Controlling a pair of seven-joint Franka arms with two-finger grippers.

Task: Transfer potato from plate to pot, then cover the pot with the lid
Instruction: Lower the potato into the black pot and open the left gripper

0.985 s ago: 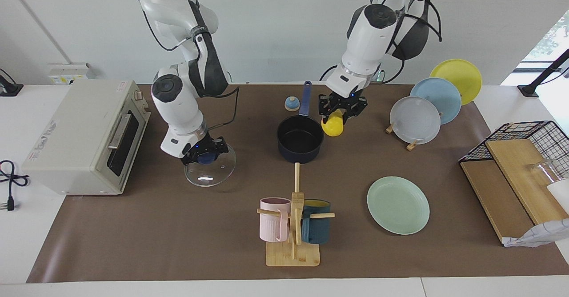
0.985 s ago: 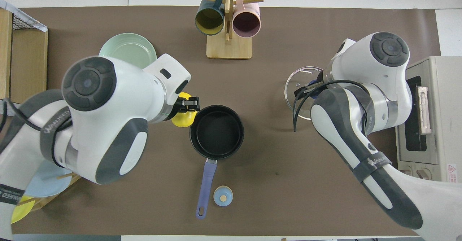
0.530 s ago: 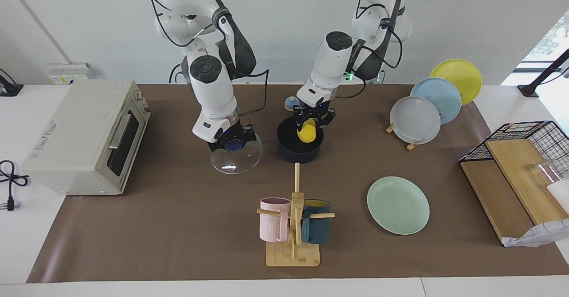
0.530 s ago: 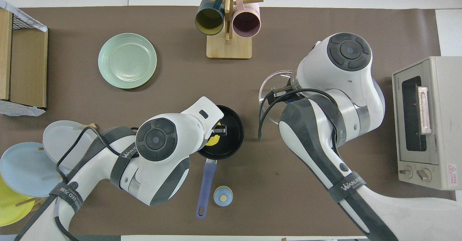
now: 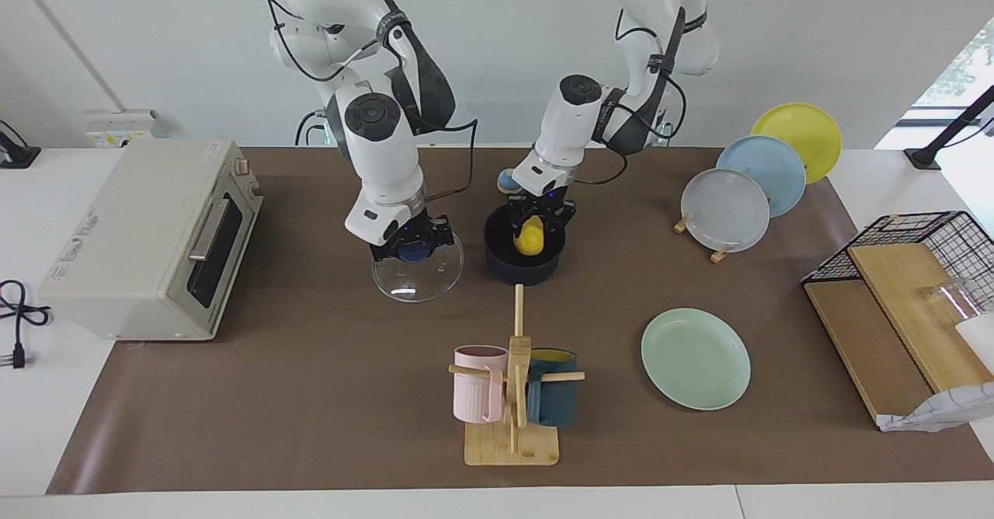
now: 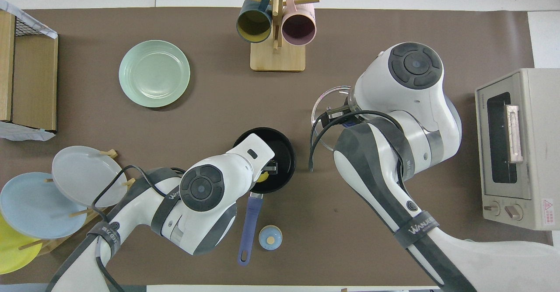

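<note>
My left gripper pinches the potato inside the pot, seemingly unseated; right gripper clamps the lid. Next: release.

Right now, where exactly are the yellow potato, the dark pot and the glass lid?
potato [image 5: 531, 238]: facing view, on its yellow body below the fingers.
pot [image 5: 512, 272]: facing view, on its dark outer wall.
lid [image 5: 419, 286]: facing view, on the clear glass near its rim.
</note>
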